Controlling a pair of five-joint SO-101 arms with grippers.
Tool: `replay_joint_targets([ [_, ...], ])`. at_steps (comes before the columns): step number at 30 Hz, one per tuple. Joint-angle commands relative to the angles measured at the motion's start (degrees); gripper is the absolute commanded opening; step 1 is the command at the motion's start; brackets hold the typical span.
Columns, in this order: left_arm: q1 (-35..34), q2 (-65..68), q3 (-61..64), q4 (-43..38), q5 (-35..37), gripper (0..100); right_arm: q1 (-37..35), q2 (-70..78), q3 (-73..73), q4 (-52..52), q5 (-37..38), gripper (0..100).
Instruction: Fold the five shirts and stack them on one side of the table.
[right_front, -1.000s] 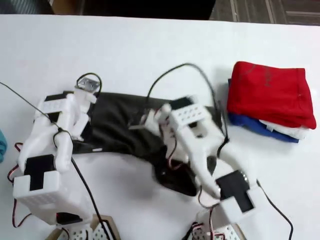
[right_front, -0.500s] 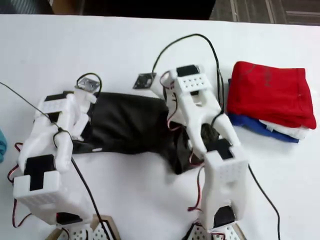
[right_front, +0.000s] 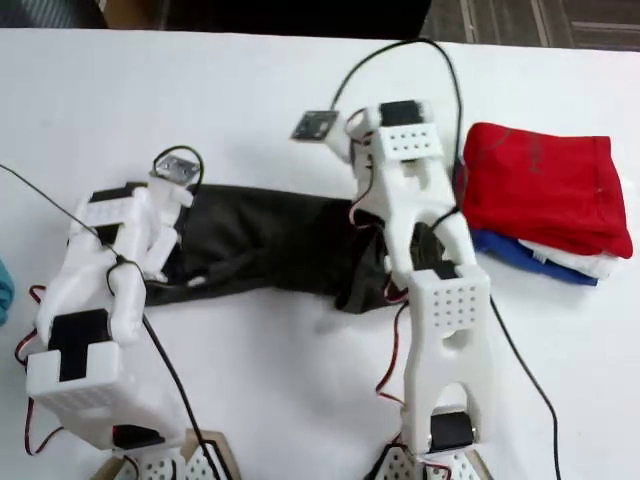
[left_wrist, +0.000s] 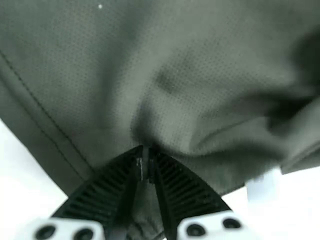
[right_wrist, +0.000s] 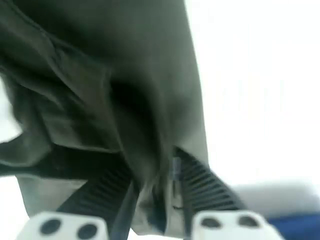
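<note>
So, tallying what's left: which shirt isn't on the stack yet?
The dark shirt, gripped at its ends by the left claw and right claw; the red shirt, white shirt and blue shirt lie folded in a pile.

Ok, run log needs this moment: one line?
left end effector: shut on dark shirt | right end effector: shut on it | red-topped stack: on table

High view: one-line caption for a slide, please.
Left gripper and right gripper each pinch an end of a dark grey fabric shirt beside a red-topped stack of folded shirts.
</note>
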Motion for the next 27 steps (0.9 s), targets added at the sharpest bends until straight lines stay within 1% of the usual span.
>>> replay_joint_targets([
  [1, 0.53, 0.44, -0.04, -1.14, 0.09, 3, 3.56, -5.41, -1.67, 0.40, -1.58, 29.9],
  [2, 0.53, 0.44, -0.04, -1.14, 0.09, 3, 4.35, -6.20, -1.58, 0.40, -1.67, 32.4],
  [4, 0.53, 0.44, -0.04, -1.14, 0.09, 3, 6.02, -7.96, -1.58, 0.40, -1.85, 33.1],
  [5, 0.62, 0.44, -0.04, -1.14, 0.09, 3, 6.81, -9.10, -1.58, 0.40, -2.55, 32.4],
  [8, 0.62, 0.44, -0.13, -1.14, 0.18, 3, 7.52, -13.58, 1.05, 0.48, -7.91, 27.3],
  [10, 0.62, 0.44, -0.13, -1.14, 0.18, 3, 5.93, -18.51, 6.68, 0.48, -8.88, 20.0],
  [13, 0.62, 0.44, -0.13, -1.14, 0.18, 3, 1.36, -28.53, 20.04, 0.40, -8.62, 1.0],
  [14, 0.62, 0.44, -0.13, -1.14, 0.18, 3, 0.13, -31.60, 25.05, 0.40, -8.62, 1.9],
  [15, 0.62, 0.44, -0.13, -1.14, 0.18, 3, -1.01, -34.33, 30.24, 0.31, -8.97, 5.0],
  [17, 0.62, 0.44, -0.13, -1.14, 0.18, 3, -3.12, -37.67, 40.79, -0.92, -9.14, 5.5],
  [19, 0.62, 0.44, -0.13, -1.14, 0.18, 3, -4.53, -39.52, 48.00, -3.38, -9.32, 6.0],
  [23, 0.62, 0.44, -0.13, -1.14, 0.18, 3, -6.81, -41.19, 52.48, -9.98, -15.47, 7.3],
  [27, 0.62, 0.44, -0.13, -1.14, 0.18, 3, -12.62, -41.10, 54.95, -10.51, -15.74, 15.2],
])
